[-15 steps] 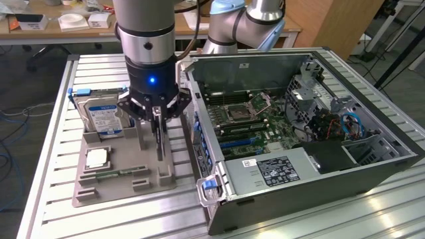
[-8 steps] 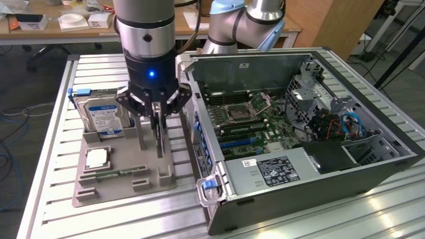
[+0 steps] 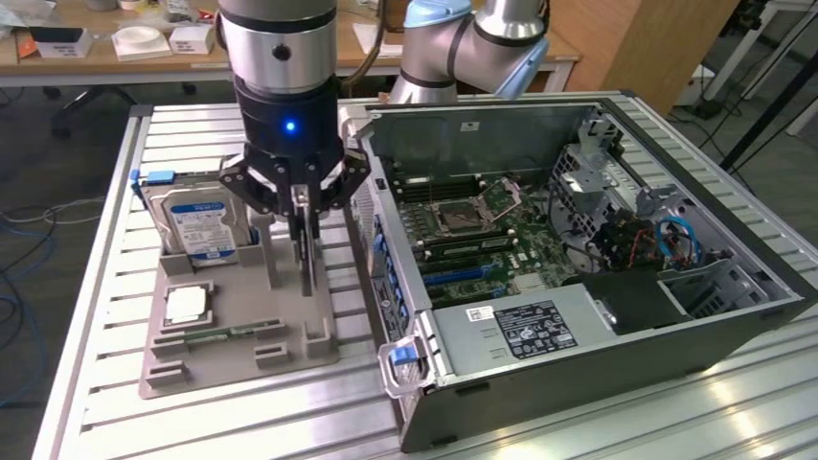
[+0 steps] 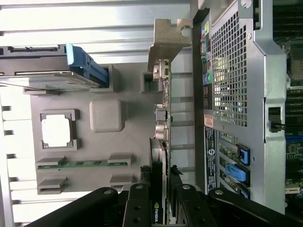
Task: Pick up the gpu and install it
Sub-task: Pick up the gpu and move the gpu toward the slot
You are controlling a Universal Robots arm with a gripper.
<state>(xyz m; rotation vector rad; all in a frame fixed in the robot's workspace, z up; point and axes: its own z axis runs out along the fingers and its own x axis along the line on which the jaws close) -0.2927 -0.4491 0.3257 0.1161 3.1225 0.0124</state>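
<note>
The gpu [image 3: 308,268] hangs on edge above the grey holder tray [image 3: 243,369], a thin dark card seen edge-on. My gripper [image 3: 305,225] hangs straight down over it, its black fingers pressed on either side of the card's upper edge. In the wrist view the gpu [image 4: 162,118] runs away from the gripper [image 4: 161,208], ending in its silver bracket [image 4: 165,40], and a finger [image 4: 141,205] lies against the card's side. The card has risen out of its tray slot.
The tray [image 4: 135,142] holds an upright hard drive [image 3: 192,225] with a blue label, a processor chip [image 3: 187,304] and a green memory stick [image 3: 230,333]. The open computer case [image 3: 550,383] lies close on the exterior view's right, its motherboard [image 3: 486,240] exposed. Its perforated rear panel [image 4: 232,80] sits beside the card.
</note>
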